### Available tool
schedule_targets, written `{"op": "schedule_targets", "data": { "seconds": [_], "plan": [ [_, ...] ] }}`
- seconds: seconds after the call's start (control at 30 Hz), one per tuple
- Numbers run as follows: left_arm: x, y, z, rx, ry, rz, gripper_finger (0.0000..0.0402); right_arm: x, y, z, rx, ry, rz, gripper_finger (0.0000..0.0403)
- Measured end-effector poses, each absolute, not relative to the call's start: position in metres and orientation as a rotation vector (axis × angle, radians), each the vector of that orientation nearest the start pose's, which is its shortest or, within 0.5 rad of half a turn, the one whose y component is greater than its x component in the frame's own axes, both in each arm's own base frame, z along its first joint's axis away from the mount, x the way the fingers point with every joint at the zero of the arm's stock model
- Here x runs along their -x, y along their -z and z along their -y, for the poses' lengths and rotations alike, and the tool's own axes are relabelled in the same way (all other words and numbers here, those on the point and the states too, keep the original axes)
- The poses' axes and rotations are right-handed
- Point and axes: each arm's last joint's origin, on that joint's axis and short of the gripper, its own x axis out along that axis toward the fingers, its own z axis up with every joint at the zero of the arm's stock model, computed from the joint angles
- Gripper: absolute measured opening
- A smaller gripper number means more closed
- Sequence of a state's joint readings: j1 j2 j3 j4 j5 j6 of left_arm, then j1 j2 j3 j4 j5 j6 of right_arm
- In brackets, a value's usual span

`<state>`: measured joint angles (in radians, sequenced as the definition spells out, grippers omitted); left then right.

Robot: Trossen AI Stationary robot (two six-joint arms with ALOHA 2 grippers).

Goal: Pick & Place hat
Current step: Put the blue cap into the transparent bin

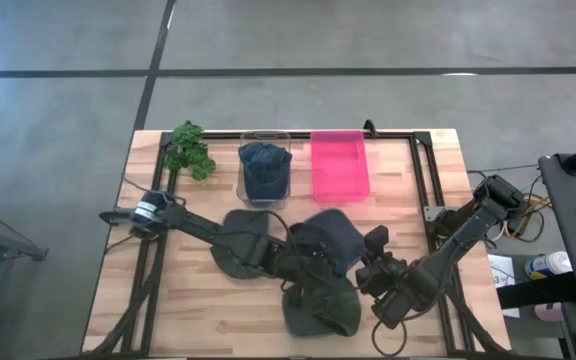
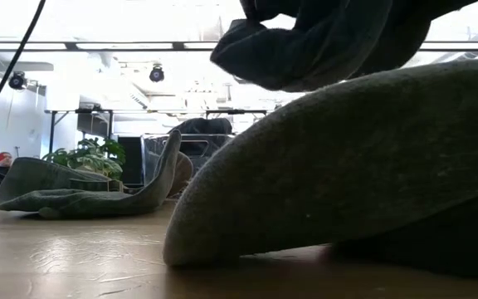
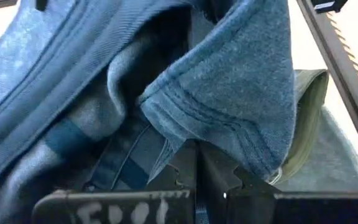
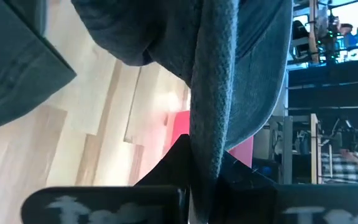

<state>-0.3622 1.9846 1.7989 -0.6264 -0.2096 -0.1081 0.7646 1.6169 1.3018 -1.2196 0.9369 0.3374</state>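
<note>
The blue hat [image 1: 330,240] is held above the worktop [image 1: 198,320] by 2 arms: left jaws [image 3: 196,163] and right jaws [image 4: 205,163] are pinched on opposite edges. The pink bin [image 1: 338,165] lies beyond.

Grey concrete floor [image 1: 388,40]; bright ceiling lights [image 2: 156,73]; potted plant [image 2: 85,158].

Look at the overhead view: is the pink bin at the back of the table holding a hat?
No. The pink bin shows only its bare floor, while the clear bin beside it holds a dark blue hat.
</note>
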Motion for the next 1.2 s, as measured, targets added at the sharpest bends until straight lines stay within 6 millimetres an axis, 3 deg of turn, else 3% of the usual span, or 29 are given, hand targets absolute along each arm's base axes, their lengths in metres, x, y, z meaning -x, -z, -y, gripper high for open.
{"op": "schedule_targets", "data": {
  "seconds": [0.2,0.43,0.63,0.77,0.87,0.97,1.2],
  "plan": [
    [-0.415,-0.278,0.144,-0.334,-0.103,-0.788,0.0014,-0.225,-0.264,-0.189,0.866,0.227,-0.939,0.0013],
    [-0.415,-0.292,0.130,-0.592,-0.281,-0.786,0.0014,-0.218,-0.263,-0.197,0.862,0.172,-0.944,0.0013],
    [-0.407,-0.327,0.130,-0.563,-0.304,-0.704,0.0014,-0.214,-0.253,-0.196,0.784,0.155,-1.035,0.0013],
    [-0.396,-0.348,0.132,-0.531,-0.299,-0.652,0.0014,-0.210,-0.237,-0.194,0.766,0.113,-1.121,0.0013],
    [-0.391,-0.355,0.133,-0.412,-0.210,-0.634,0.0014,-0.207,-0.220,-0.190,0.758,0.135,-1.141,0.0013],
    [-0.391,-0.344,0.137,-0.247,-0.035,-0.697,0.0014,-0.204,-0.207,-0.185,0.770,0.144,-1.152,0.0013],
    [-0.404,-0.276,0.145,-0.195,0.061,-0.844,0.0014,-0.198,-0.188,-0.179,0.812,0.133,-1.172,0.0013]
  ]
}}
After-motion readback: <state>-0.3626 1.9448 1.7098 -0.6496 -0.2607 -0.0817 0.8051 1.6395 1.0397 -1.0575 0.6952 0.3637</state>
